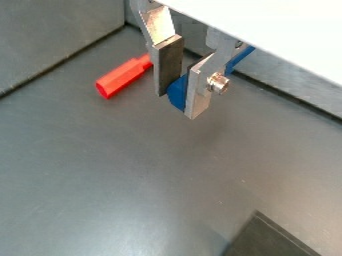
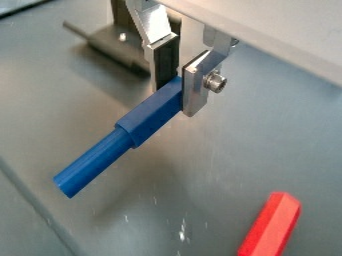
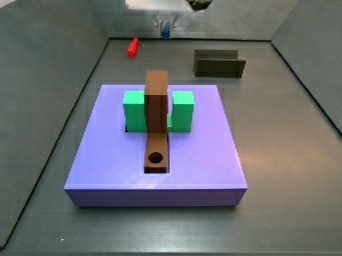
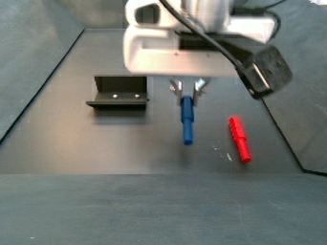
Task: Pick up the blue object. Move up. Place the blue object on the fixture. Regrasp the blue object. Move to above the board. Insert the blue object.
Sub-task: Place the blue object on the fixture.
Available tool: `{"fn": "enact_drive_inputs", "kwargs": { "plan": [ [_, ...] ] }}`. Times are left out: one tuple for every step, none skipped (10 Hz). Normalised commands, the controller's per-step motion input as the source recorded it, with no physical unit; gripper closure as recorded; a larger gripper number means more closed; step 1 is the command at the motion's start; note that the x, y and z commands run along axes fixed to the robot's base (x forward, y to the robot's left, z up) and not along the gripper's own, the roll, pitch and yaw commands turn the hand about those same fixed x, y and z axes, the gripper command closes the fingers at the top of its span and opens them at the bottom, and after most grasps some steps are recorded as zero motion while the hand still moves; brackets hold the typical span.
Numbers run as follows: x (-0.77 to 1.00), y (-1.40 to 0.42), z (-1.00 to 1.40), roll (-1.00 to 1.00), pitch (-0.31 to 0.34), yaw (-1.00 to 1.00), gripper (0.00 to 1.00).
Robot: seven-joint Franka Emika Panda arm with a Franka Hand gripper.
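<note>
Tool: silver two-finger tool (image 2: 179, 73) pinching slim blue cylindrical peg (image 2: 118, 140) at one end.
Fixture: dark L-shaped fixture (image 4: 118, 93) just beside, worktop between them bare.

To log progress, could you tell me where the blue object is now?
The blue object hangs clamped in the gripper, between the fixture and the red peg.

Red peg (image 4: 238, 139) flat on grey floor (image 4: 115, 153), apart from everything else; also seen in both wrist views (image 1: 122, 76) (image 2: 269, 236), far back in a side view (image 3: 132, 46)
</note>
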Motion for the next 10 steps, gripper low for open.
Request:
{"fn": "enact_drive_inputs", "kwargs": {
  "plan": [
    [0.51,-0.21,0.78,-0.73,0.251,-0.14,1.0],
    [0.56,-0.29,0.66,-0.85,0.194,-0.17,1.0],
    [0.65,-0.35,0.62,-0.84,0.246,-0.17,1.0],
    [0.71,-0.37,0.61,-0.82,0.271,-0.18,1.0],
    [0.74,-0.36,0.58,-0.83,0.269,-0.18,1.0],
    [0.78,-0.35,0.55,-0.83,0.309,-0.14,1.0],
    [0.81,-0.32,0.5,-0.84,0.326,-0.1,1.0],
    [0.83,-0.31,0.49,-0.83,0.34,-0.09,1.0],
    [0.83,-0.31,0.49,-0.84,0.331,-0.11,1.0],
    [0.84,-0.24,0.28,-0.77,0.271,-0.15,1.0]
  ]
}}
